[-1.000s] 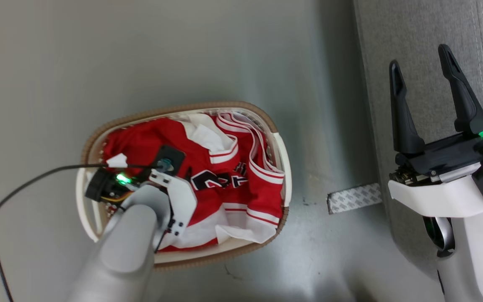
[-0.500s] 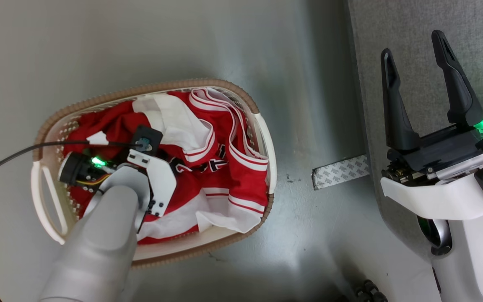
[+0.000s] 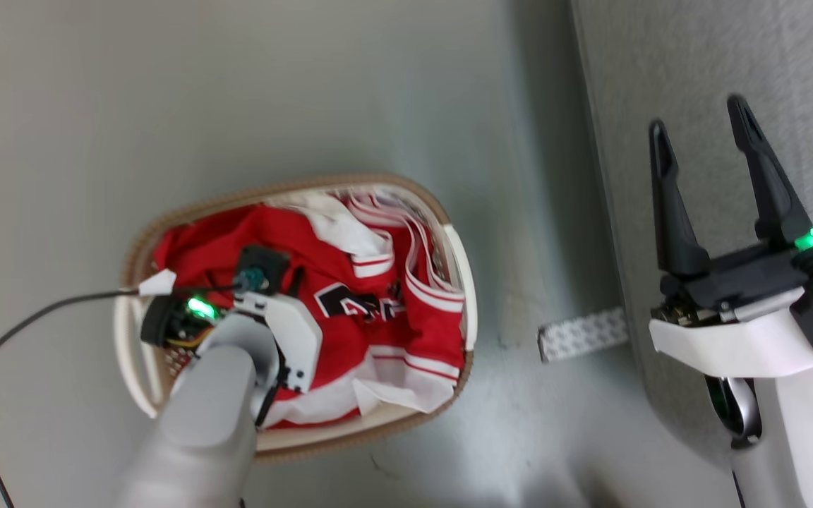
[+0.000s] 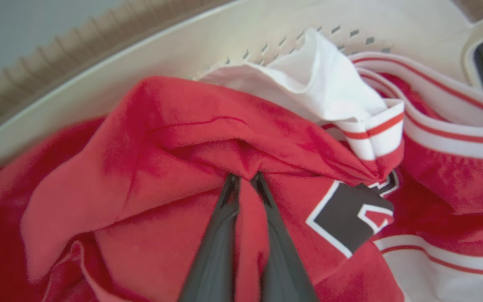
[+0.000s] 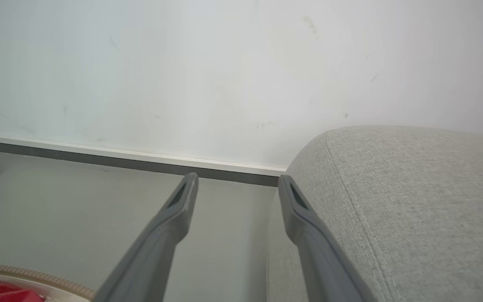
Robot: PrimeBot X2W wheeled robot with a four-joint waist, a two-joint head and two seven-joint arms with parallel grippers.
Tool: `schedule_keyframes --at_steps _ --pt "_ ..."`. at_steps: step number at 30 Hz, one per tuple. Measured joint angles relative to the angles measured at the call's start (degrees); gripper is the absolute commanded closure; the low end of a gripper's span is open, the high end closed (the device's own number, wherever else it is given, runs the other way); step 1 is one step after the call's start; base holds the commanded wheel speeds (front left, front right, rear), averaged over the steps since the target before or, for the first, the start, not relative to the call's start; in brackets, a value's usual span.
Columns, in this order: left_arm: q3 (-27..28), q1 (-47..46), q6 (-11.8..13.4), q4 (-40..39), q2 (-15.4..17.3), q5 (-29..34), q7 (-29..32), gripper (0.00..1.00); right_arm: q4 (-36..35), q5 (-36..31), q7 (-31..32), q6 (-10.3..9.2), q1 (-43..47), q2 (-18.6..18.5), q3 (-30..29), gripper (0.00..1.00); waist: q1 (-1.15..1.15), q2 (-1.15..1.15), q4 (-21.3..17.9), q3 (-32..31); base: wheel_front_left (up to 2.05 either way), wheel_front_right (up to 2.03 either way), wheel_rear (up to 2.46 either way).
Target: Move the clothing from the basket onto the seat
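On the grey floor (image 3: pixel 308 85) we see the cream-white plastic basket (image 3: pixel 293 185) holding the bright red, white-trimmed clothing (image 3: pixel 350 282); our left claw (image 4: pixel 245 178) pinches a red fold. Our right claw (image 3: pixel 697 116) stands wide beside the light grey woven sofa (image 3: pixel 731 56).

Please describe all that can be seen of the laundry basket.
The basket is cream-white plastic, oval with rounded corners, a brown rim, small holes in its walls and loop handles at both ends. It stands upright on the grey floor, full of the red clothing. The left gripper reaches inside, shut on a red fold.
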Motion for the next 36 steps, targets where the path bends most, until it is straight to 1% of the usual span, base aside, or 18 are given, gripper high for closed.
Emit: schedule_keyframes --at_steps 7,10,13,18,24,30,36 --pt "-0.7 6.0 -2.5 -3.3 -0.8 -5.5 -4.1 1.0 3.2 -1.0 0.0 0.0 6.5 0.0 -2.6 0.0 -0.01 0.0 2.7 -9.3 0.0 0.0 0.0" --pt "-2.9 9.2 -3.5 -6.6 -0.8 -9.7 -4.4 1.0 4.5 -1.0 0.0 0.0 9.7 0.0 -3.1 0.0 -0.01 0.0 4.0 -14.0 0.0 0.0 0.0" --pt "-5.3 12.4 -3.7 -10.6 -0.9 -13.4 -3.9 1.0 5.6 -1.0 0.0 0.0 12.6 0.0 -3.3 0.0 -0.02 0.0 5.3 -18.7 0.0 0.0 0.0" --pt "-7.5 18.1 -2.3 -17.5 -0.9 -17.1 -2.2 1.0 7.4 -0.9 0.0 0.0 15.9 0.0 -2.6 0.0 -0.02 0.0 6.9 -26.0 0.0 0.0 0.0" --pt "-7.7 24.7 -0.8 -27.7 -0.8 -19.2 0.4 1.0 8.8 -0.4 0.0 0.0 19.8 0.0 -1.2 0.0 -0.02 0.0 7.6 -33.5 0.0 0.0 0.0" --pt "-7.6 29.8 0.6 -39.4 1.0 -20.4 4.4 1.0 10.4 -0.6 0.0 0.0 23.7 0.0 -0.6 0.0 -0.03 0.0 7.4 -39.3 0.0 0.0 0.0" --pt "-7.5 34.0 2.2 -49.0 2.5 -21.2 8.2 1.0 11.5 -0.8 0.0 0.0 26.9 -0.8 -0.1 0.0 -0.02 0.0 6.9 -43.9 0.0 0.0 0.0"
